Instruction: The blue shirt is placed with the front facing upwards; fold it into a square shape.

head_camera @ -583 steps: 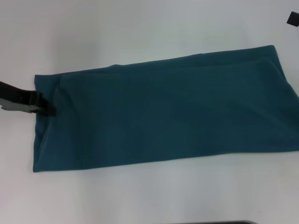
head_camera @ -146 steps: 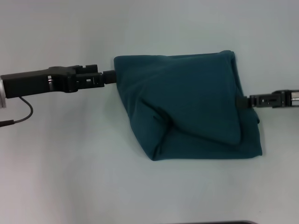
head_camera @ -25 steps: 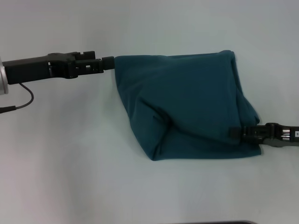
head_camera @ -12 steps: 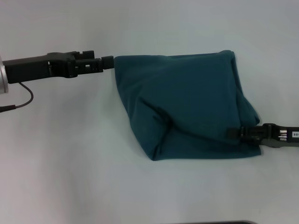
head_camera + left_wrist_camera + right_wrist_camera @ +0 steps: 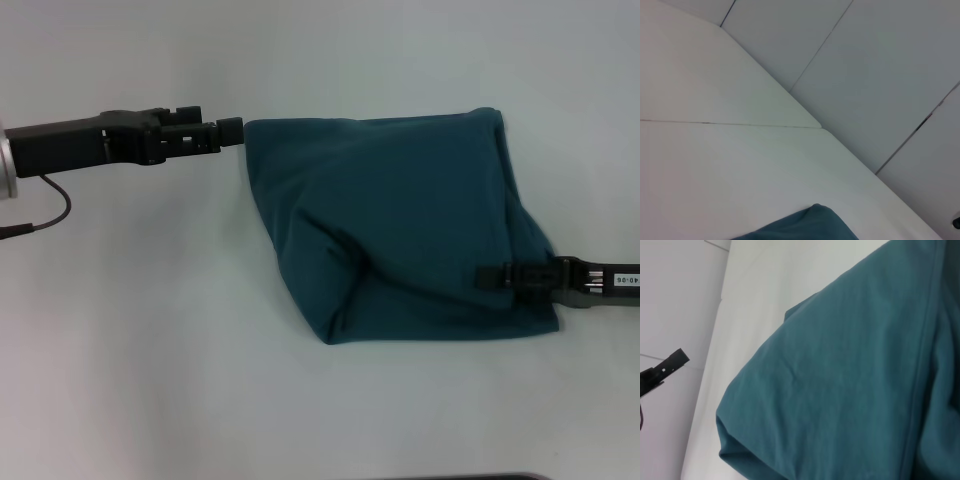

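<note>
Already folded into a lumpy, roughly square bundle, the blue shirt [image 5: 400, 225] lies mid-counter [image 5: 150, 350], its near-left side still slanting and wanting squaring, the left gripper [image 5: 232, 130] at its far-left corner, the right gripper [image 5: 487, 277] over its near-right edge, jaws' state indiscernible.

Layout as I am seeing it from the head camera: the blue shirt [image 5: 400, 225] is lying folded on the table [image 5: 150, 350], slightly right of centre, with its near-left side running diagonally and a raised fold crossing its middle. My left gripper [image 5: 228, 130] is sitting at the shirt's far-left corner, its arm reaching in from the left edge. My right gripper [image 5: 488, 277] is lying over the shirt's near-right part, its arm coming in from the right edge. A cable [image 5: 45, 215] is hanging in a loop from the left arm.
</note>
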You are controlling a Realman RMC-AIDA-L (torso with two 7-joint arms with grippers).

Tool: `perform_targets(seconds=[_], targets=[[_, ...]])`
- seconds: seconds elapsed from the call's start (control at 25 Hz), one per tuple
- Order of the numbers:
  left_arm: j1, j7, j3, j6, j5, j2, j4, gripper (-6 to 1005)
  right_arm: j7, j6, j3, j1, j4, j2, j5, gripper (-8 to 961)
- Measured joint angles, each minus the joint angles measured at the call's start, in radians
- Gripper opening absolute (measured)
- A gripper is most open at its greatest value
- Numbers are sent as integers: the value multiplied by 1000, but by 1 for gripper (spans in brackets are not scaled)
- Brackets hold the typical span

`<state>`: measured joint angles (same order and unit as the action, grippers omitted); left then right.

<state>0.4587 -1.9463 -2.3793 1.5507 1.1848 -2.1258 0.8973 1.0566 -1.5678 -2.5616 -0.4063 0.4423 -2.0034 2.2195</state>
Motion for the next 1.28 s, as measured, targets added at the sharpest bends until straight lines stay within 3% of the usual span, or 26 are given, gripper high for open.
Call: perform_targets(seconds=[0.6, 1.0, 1.28], targets=[[2, 9, 0, -5, 1, 1, -6, 963, 18, 9, -6, -6, -8, -2, -8, 392], [1, 9, 0, -10, 2, 2, -7, 964, 44, -26, -17, -6, -4, 1, -17, 190], [1, 9, -5, -15, 3, 2, -8, 964, 75, -129, -48, 7, 29, 28, -86, 30]])
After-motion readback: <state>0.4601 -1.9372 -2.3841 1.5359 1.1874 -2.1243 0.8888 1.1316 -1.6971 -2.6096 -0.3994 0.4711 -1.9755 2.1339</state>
